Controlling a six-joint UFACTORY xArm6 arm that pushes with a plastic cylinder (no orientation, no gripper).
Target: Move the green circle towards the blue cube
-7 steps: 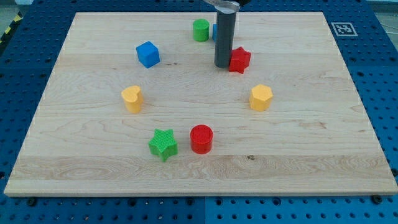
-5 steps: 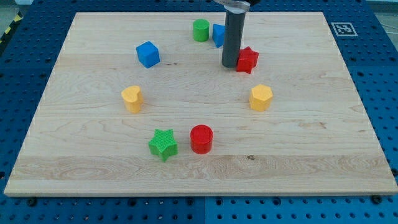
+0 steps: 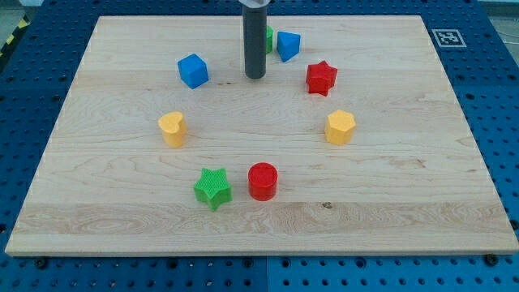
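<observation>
Pale wood made up the table (image 3: 405, 186), a light board lying on a blue perforated base (image 3: 503, 122). I am the arm, and my tool was only a straight dark rod (image 3: 255, 40) with nothing on it that could open, close or hold. It came down from the view's top edge, and my tip (image 3: 255, 77) rested on the wood in the upper middle of the board.

The green circle (image 3: 268, 38) stood right behind the rod on the view's right side, so most of it was hidden and only a sliver of green showed. I could not tell whether the rod touched it. Just to the right of that sliver sat a blue block (image 3: 288, 45) with a wedge-like shape. The blue cube (image 3: 193, 70) lay to the view's left of my tip, a little apart from it and at about the same height in the view.

A red star (image 3: 321, 77) sat to the view's right of my tip, well clear of it. Lower down, a yellow heart (image 3: 172, 127) was on the left and a yellow hexagon-like block (image 3: 340, 127) on the right. Near the view's bottom, a green star (image 3: 212, 188) and a red cylinder (image 3: 263, 181) stood close together without touching.
</observation>
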